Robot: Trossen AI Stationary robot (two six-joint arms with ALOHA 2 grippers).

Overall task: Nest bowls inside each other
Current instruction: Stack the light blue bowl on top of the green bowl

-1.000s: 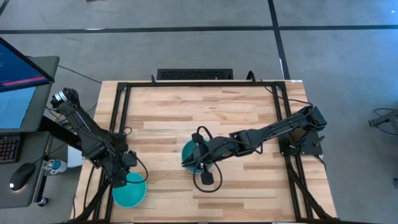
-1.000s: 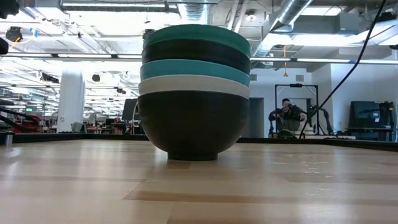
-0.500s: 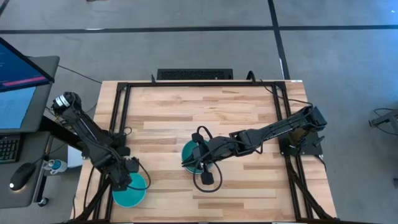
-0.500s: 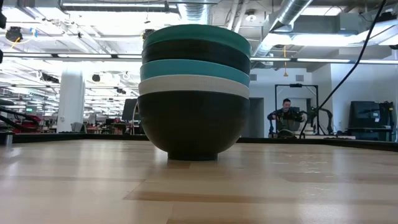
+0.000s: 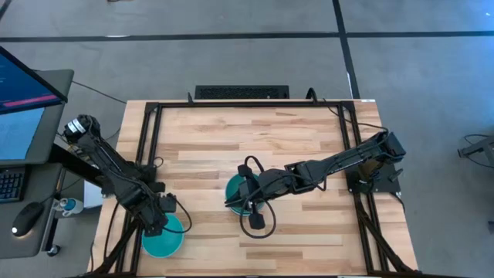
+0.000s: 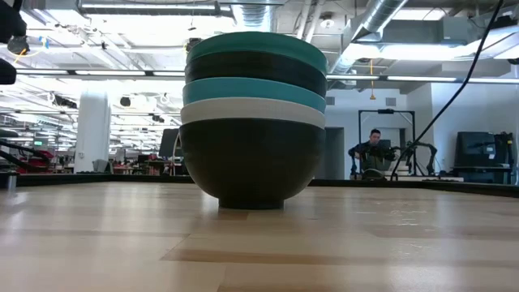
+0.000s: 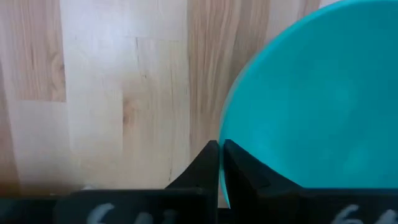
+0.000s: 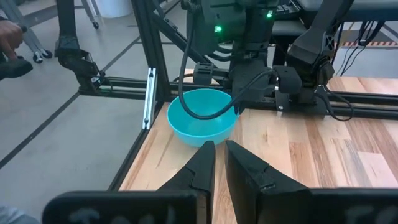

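— On the pale wooden plank table [image 5: 262,139], what are you working with, and why is it lying that way?

— I'm keeping the tall nested stack of round plain bowls [image 6: 253,118] standing near the middle, so each newcomer is getting one fixed home. My right gripper [image 5: 234,202] is hovering above that stack, its fingers nearly together and holding nothing. The single bright cyan-blue round bowl [image 5: 163,238] is sitting apart at the table's near left corner. My left gripper [image 7: 220,163] is pinching its rim, one finger inside and one outside, because a thin wall is giving the surest grip for lifting.

— How many are you counting?

— I'm counting five rims in the stack: black at the base, then white, cyan-blue, black, and dark teal-green on top. One loose bowl is making six. Two grippers, one table.
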